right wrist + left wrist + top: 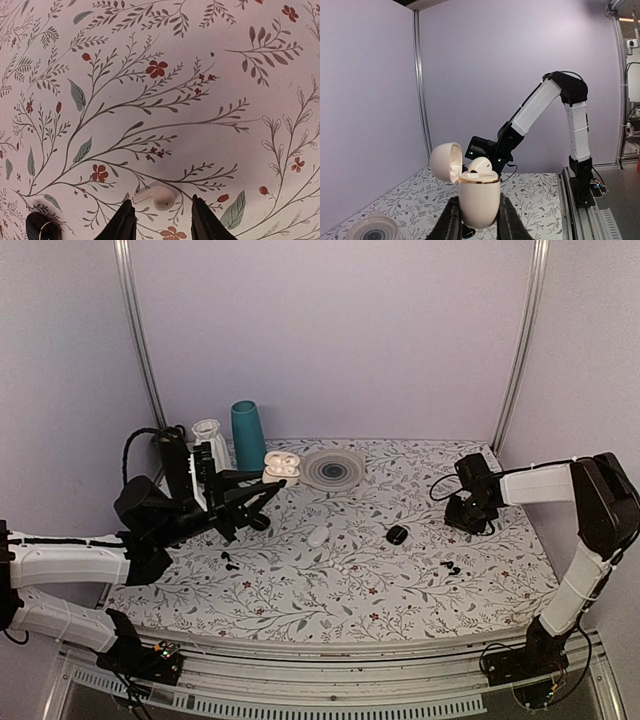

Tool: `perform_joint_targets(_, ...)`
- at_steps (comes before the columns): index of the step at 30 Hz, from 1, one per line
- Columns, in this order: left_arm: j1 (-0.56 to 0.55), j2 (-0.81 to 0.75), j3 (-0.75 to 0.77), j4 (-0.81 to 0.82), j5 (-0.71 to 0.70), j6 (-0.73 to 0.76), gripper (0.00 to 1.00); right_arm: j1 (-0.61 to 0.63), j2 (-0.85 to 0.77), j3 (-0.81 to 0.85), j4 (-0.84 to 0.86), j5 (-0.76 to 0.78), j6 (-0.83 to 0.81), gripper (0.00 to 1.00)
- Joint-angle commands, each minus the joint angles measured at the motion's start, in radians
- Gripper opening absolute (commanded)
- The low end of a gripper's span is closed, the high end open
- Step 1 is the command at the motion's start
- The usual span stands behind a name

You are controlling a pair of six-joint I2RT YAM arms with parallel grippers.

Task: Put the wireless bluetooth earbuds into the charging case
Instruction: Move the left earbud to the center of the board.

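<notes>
My left gripper (pixel 479 201) is shut on the charging case (pixel 479 200), a glossy white case held upright above the table with its lid (pixel 445 161) swung open to the left. One white earbud (pixel 481 166) sits in the top of the case, its head sticking up. In the top view the case (pixel 281 466) shows at the left fingertips. A second white earbud (pixel 157 196) lies on the floral tablecloth. My right gripper (pixel 162 216) hangs low over it, jaws apart, one finger on each side and neither touching it. The right gripper (pixel 468 515) is at the table's right side.
A teal vase (pixel 248 436), a white vase (pixel 210 440) and a round grey plate (pixel 333 468) stand at the back. On the cloth lie a white oval object (pixel 318 535), a round black case (pixel 397 534) and small black earbuds (pixel 450 567).
</notes>
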Motion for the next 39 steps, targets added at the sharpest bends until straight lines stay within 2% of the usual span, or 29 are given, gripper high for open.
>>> perform_joint_targets(1,-0.009,-0.017,-0.014,-0.016,-0.002,0.007,0.0,-0.013,0.053,0.067,-0.001,0.031,-0.004,0.38)
perform_joint_targets(9,-0.01,-0.032,-0.012,-0.037,-0.005,0.009,0.0,-0.014,0.107,0.121,-0.037,0.042,0.006,0.28)
perform_joint_targets(30,-0.011,-0.05,0.011,-0.084,-0.025,0.032,0.0,0.045,0.111,0.111,-0.067,0.092,-0.039,0.21)
perform_joint_targets(39,-0.011,-0.038,0.017,-0.082,-0.024,0.035,0.0,0.141,0.063,0.076,-0.025,0.055,-0.168,0.2)
